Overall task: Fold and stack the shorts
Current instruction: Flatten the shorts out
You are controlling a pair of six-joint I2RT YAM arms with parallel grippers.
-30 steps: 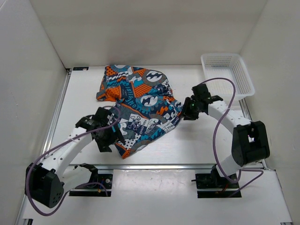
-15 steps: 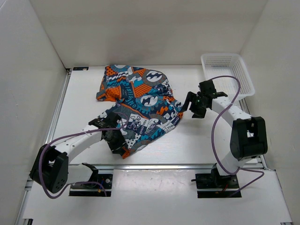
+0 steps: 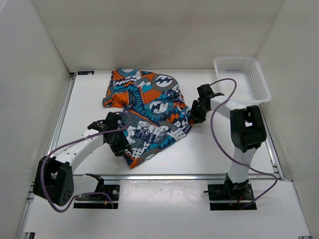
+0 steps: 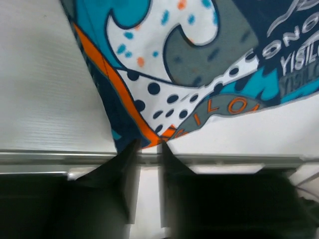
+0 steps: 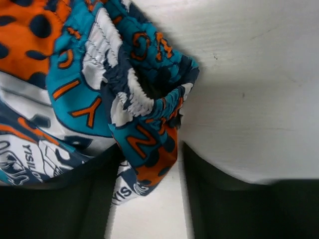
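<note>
The shorts [image 3: 147,113] lie rumpled and partly spread on the table [image 3: 214,149], well apart from the basket [image 3: 242,79] and toward the left arm's side of it; the basket sits at the far corner on the right arm's side. The right gripper [image 3: 193,115] is between the basket and the shorts, at the cloth's edge nearest the basket; its fingers [image 5: 214,194] stand apart on either side of the bunched waistband [image 5: 149,119], with a sliver of table showing between cloth and one finger. The left gripper [image 4: 148,147] is at the shorts' corner farthest from the basket; its fingers [image 4: 124,172] are nearly together, with the orange hem tip [image 4: 144,139] just at their ends; whether they pinch it I cannot tell.
</note>
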